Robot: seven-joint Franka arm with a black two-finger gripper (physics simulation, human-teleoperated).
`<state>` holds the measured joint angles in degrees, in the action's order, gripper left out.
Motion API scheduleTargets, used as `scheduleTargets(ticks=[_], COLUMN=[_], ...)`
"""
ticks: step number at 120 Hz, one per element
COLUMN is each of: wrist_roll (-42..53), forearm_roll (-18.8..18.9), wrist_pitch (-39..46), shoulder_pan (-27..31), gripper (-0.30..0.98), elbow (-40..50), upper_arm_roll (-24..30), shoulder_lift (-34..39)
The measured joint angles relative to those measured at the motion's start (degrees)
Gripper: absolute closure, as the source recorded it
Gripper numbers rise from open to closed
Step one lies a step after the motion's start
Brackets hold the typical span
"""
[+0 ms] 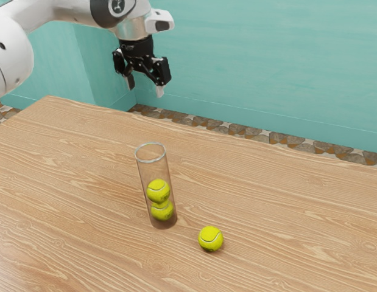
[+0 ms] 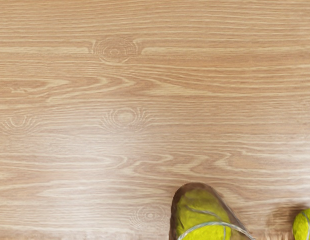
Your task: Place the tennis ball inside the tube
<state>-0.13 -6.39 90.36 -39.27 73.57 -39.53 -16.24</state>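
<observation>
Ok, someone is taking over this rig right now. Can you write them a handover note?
Claw: open and empty, raised clear of the table.
Tube: clear, upright on the table, two tennis balls stacked inside, space above them.
Loose tennis ball: on the table beside the tube.
Done: loose ball not yet grasped or inserted.
Left: grip it, lift it over the tube's open top, release it inside.

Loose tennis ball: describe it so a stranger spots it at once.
On the wooden table stands a see-through tube with two balls stacked inside. Near the tube's foot, toward the exterior view's right, sits the loose ball, yellow-green with a curved seam. Unlike the two in the tube, it lies out in the open, directly on the wood.
</observation>
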Motion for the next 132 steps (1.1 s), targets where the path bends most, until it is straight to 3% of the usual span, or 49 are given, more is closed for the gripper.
scheduleTargets(ticks=[9, 24, 42, 62, 101, 132], wrist_roll=[-0.2, -0.5, -0.7, -1.0, -0.5, 0.5], forearm_roll=[-1.0, -1.9, -1.8, -1.8, -5.9, -8.5], wrist_pitch=[-1.9, -4.1, -5.1, 0.0, 21.7, 32.8], shoulder_pan=[-3.9, -5.1, -2.1, -3.0, -2.1, -2.4], gripper=[0.02, 0.02, 0.02, 0.02, 0.02, 0.02], elbow=[0.3, 0.1, 0.2, 6.8, 33.4, 40.3], upper_arm_roll=[0.3, 0.8, 15.1, 23.7, 24.9, 24.9], shoulder_lift=[0.9, 1.4, 2.2, 0.1, -1.2, -1.7])
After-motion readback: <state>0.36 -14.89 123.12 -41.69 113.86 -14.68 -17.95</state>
